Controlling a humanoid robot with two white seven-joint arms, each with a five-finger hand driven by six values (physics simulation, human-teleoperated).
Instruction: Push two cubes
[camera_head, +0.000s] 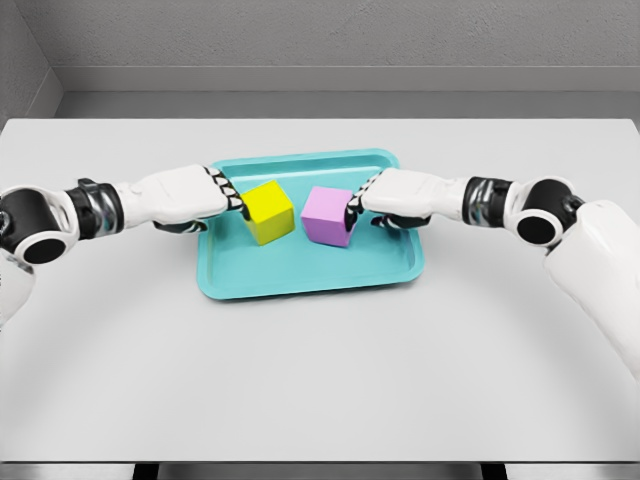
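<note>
A yellow cube (268, 211) and a purple cube (326, 216) sit side by side in a teal tray (310, 270), a narrow gap between them. My left hand (232, 198) reaches in from the left, its curled fingers touching the yellow cube's left face. From the right comes my right hand (358, 205), curled fingers pressed against the purple cube's right face. Neither hand grasps a cube.
The tray lies in the middle of a pale grey table (320, 380). A grey wall stands behind the table's far edge.
</note>
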